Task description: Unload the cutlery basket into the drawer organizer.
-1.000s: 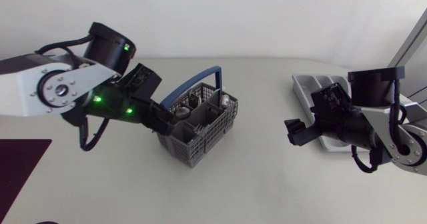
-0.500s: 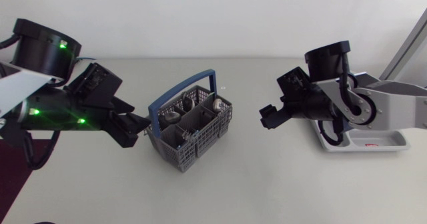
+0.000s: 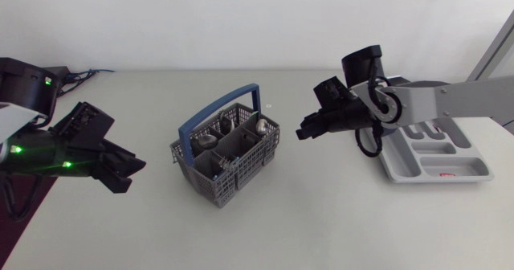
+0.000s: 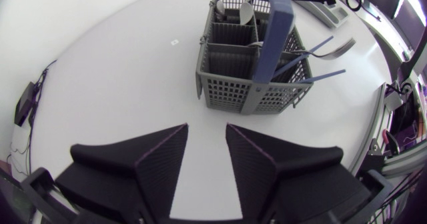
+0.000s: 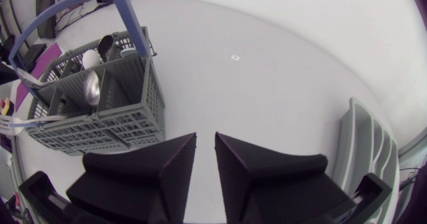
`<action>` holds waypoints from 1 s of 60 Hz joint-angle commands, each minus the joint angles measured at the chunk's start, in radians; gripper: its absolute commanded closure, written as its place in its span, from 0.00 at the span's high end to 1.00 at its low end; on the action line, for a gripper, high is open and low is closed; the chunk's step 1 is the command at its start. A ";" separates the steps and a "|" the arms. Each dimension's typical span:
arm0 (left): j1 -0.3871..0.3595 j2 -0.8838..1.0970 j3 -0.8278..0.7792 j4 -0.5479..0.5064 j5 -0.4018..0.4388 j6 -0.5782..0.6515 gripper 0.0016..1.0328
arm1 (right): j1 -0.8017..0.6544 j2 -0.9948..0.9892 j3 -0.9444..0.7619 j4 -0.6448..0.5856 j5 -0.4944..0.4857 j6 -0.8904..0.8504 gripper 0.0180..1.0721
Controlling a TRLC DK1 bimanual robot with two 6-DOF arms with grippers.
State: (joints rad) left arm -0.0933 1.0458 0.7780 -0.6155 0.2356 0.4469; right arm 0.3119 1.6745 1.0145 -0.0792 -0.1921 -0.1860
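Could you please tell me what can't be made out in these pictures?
Cutlery basket, head view: pieces too small and overlapped to count or tell apart.
Drawer organizer, head view: part hidden under the right arm; right wrist view: cut off by the edge.

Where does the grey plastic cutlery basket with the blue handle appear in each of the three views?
Head view: grey plastic cutlery basket in the middle of the picture.
Left wrist view: ahead of the left gripper.
Right wrist view: ahead of the right gripper, off to one side.
Shared landmark: its blue handle.
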 commanded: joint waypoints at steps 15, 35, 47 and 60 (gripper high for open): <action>-0.057 0.234 0.015 0.082 0.030 -0.040 0.05 | -0.004 0.180 0.157 -0.024 -0.087 0.063 0.05; -0.111 0.346 0.090 0.166 0.047 -0.119 0.06 | 0.021 0.192 0.164 -0.037 -0.276 0.074 0.05; -0.105 0.384 0.119 0.204 0.047 -0.126 0.06 | 0.030 0.162 0.136 -0.068 -0.359 0.063 0.05; -0.108 0.447 0.164 0.230 0.047 -0.134 0.06 | 0.055 0.097 0.073 -0.091 -0.375 0.045 0.05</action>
State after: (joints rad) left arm -0.1967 1.4540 0.8875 -0.4183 0.2680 0.3344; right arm 0.3332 1.8069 1.1290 -0.1478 -0.5308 -0.1345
